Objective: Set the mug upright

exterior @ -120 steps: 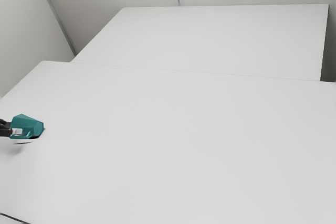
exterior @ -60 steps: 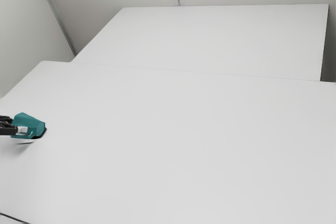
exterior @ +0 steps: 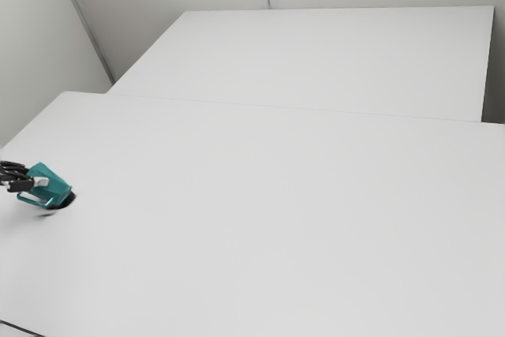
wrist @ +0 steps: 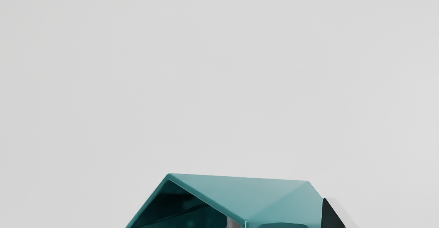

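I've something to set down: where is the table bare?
Widest: the table between the mug and the exterior view's right edge, back to the farther white surface. Smaller: between the mug and the dark cord. Crowded: the exterior view's left edge, where the gripper holds the tilted mug.

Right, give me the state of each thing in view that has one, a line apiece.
Mug: tilted, not upright, its dark base end low; whether it touches the table, I can't tell.
Mug's mouth: uncovered, facing up at a slant.
Gripper: closed on the mug's wall, one finger inside.
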Available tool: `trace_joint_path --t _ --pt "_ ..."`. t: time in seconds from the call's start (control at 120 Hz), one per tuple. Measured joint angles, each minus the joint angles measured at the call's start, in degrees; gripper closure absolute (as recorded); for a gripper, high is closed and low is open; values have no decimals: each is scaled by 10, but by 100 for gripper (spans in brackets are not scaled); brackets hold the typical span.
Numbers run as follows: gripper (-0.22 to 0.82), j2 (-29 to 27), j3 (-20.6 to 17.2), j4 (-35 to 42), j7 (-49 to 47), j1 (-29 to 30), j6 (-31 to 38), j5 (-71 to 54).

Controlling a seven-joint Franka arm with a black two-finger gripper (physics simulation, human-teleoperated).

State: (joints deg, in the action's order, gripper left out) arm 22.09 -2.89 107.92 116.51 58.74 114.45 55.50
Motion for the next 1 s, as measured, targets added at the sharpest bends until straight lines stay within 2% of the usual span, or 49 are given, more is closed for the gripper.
trace_joint_path --t 0.4,0.508,0.783,1.0 --pt "59 -44 2 57 -21 -8 -7 27" --pt "68 -53 2 60 -32 -8 -11 31" --pt "79 -68 2 61 -53 -12 -14 35" --pt "79 -114 6 80 -79 -67 4 28"
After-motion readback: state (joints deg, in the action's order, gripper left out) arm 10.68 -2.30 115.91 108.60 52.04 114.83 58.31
